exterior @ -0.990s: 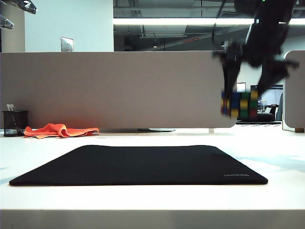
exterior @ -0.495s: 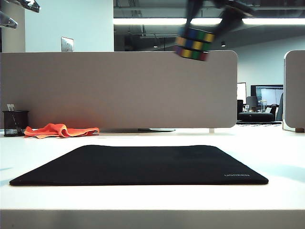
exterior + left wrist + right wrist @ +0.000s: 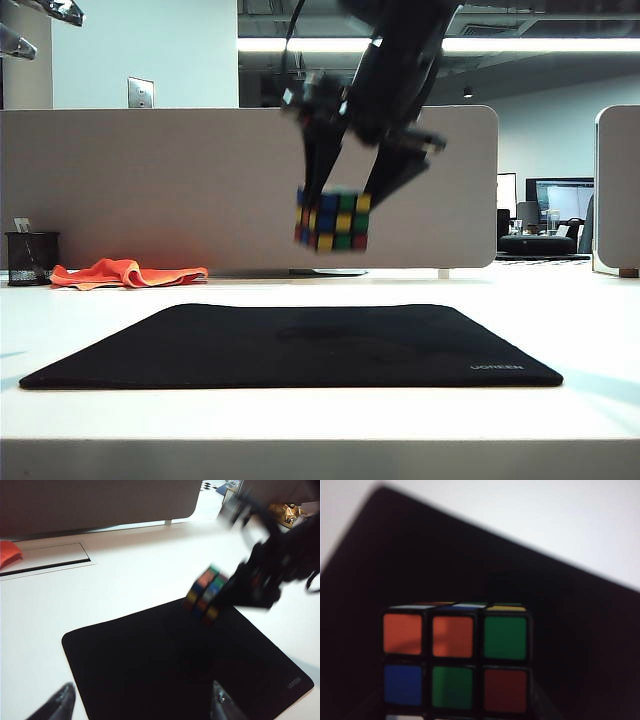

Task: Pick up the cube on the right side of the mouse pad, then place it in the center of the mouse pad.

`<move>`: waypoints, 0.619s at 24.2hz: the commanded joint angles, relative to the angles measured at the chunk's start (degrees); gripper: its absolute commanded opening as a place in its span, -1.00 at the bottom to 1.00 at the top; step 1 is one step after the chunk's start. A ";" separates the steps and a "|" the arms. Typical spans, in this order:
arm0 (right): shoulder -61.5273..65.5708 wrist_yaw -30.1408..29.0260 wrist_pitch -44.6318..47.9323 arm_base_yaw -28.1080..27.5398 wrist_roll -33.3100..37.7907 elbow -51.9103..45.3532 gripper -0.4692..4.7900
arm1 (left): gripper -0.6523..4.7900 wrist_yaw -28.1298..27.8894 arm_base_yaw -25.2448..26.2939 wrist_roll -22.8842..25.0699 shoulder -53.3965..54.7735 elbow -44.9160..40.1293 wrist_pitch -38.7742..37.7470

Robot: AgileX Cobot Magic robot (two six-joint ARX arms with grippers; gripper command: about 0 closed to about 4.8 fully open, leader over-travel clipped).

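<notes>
The cube (image 3: 333, 219) is being gripped by the right gripper (image 3: 345, 205) in the air directly above the mouse pad (image 3: 290, 345)'s middle, untouching; only a straight lowering is being called for. The left gripper (image 3: 142, 702) is being held open high up, off to the mouse pad's left side.

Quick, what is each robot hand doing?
Left gripper: open, empty, high up, left of the mouse pad.
Right gripper: holding the cube above the pad.

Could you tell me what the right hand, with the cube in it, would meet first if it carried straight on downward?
Most likely the mouse pad: the right hand hangs over its middle holding the cube, nothing visible between, though depth is uncertain.
</notes>
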 commanded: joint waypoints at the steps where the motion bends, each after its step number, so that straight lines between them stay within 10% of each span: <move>1: 3.28 -0.28 2.23 0.85 -0.39 0.48 0.09 | 0.51 0.39 0.07 0.04 -0.13 0.39 0.46; 8: 7.67 -0.31 3.41 1.51 -0.39 0.46 0.10 | 0.51 0.39 0.07 0.04 -0.13 0.39 0.31; 11: 9.27 -0.66 3.23 1.49 -0.37 0.46 0.49 | 0.51 0.31 0.07 0.20 -0.11 0.39 0.31; 15: 9.09 -1.66 2.93 1.49 -0.35 0.48 0.52 | 0.50 0.20 0.07 0.26 -0.11 0.39 0.28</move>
